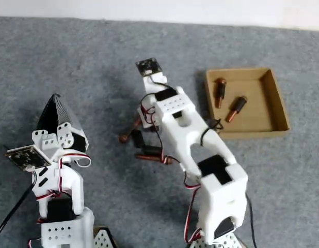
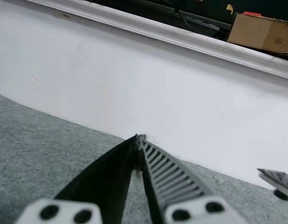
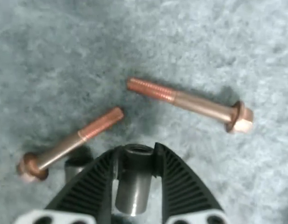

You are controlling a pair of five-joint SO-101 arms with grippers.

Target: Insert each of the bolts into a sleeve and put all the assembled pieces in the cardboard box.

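My right gripper (image 3: 137, 150) is shut on a dark metal sleeve (image 3: 133, 179), held just above the grey carpet. Two copper bolts lie loose on the carpet right beyond its tips: one bolt (image 3: 190, 105) on one side and a second bolt (image 3: 72, 142) on the other. A second dark sleeve (image 3: 74, 167) peeks out beside one finger. In the high view both bolts (image 1: 128, 133) (image 1: 150, 156) lie partly under the right arm (image 1: 175, 111). The cardboard box (image 1: 275, 98) holds two assembled pieces (image 1: 220, 92) (image 1: 236, 108). My left gripper (image 1: 56, 98) is shut and empty, raised at the left.
A white wall (image 2: 148, 88) borders the carpet's far edge. Bare carpet (image 1: 97, 62) stretches behind the box. The right arm's camera board (image 1: 147, 66) sticks out toward the wall.
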